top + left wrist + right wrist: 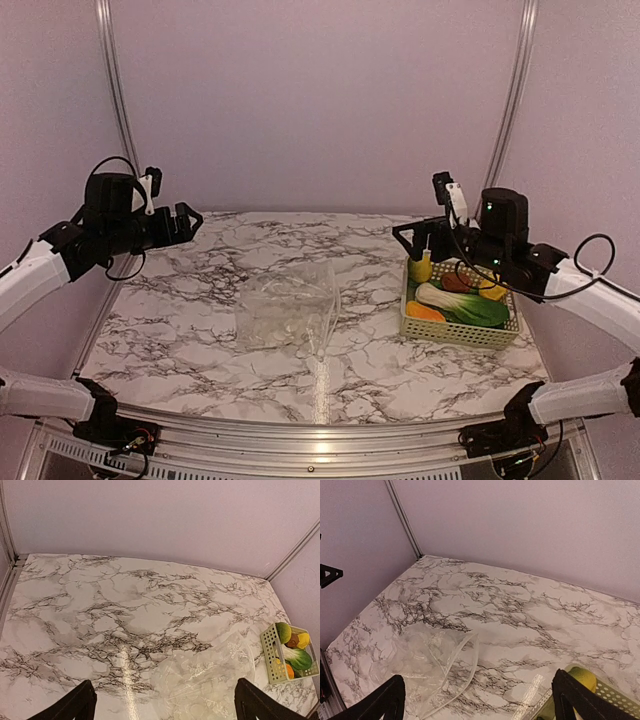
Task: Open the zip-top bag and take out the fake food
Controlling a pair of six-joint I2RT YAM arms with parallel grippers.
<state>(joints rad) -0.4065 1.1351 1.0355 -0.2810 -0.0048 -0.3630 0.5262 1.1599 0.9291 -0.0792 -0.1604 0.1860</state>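
Marble worktop (180, 330): zip-top bag (288, 310) mid-surface, fake food (470, 305) in basket (455, 333), barely a corner from right wrist. Left fingers (80, 705), right fingers (390, 700) wide apart.

Tally on 1 marble counter (180, 320): 1 zip-top bag (285, 315), 1 lattice basket (455, 333). Fake food (470, 305) visible in the basket, approx. 5 pcs: 1 green leafy pc, 1 orange pc (424, 311), 1 brown pc (455, 283), 1 yellow pc (491, 291), 1 yellow-green pc (422, 268); any others underneath can't be counted. Robot arms: 2, w/ 1 claw each, i.e. left claw (188, 224) and right claw (412, 240).
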